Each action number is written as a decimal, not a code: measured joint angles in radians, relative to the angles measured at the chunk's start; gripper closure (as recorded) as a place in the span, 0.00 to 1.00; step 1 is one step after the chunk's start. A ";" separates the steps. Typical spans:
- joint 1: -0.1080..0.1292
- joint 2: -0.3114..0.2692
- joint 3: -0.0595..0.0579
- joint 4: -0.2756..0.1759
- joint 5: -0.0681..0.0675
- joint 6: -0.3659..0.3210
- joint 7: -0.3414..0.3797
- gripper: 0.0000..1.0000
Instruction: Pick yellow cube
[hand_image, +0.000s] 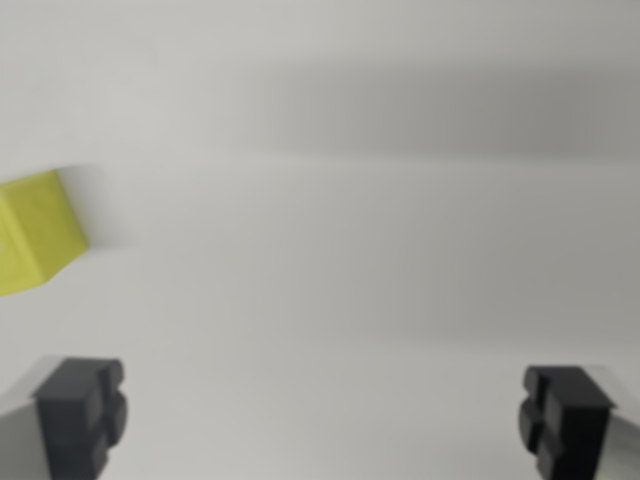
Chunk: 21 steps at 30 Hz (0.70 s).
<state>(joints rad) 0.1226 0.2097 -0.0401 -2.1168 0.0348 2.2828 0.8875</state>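
Yellow cube (38, 232) left of the parted pincer (325, 420)

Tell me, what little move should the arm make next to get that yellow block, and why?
Probably a sideways shift toward the wrist view's left. The yellow cube sits at that edge, partly cut off, while the open gripper frames only bare white surface. Centring the cube between the fingers seems needed before lowering.
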 joint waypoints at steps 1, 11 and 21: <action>0.003 0.002 0.000 -0.002 0.000 0.004 0.001 0.00; 0.034 0.019 0.000 -0.016 0.001 0.039 0.008 0.00; 0.064 0.039 0.000 -0.027 0.002 0.074 0.015 0.00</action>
<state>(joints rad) 0.1871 0.2487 -0.0401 -2.1436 0.0367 2.3570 0.9020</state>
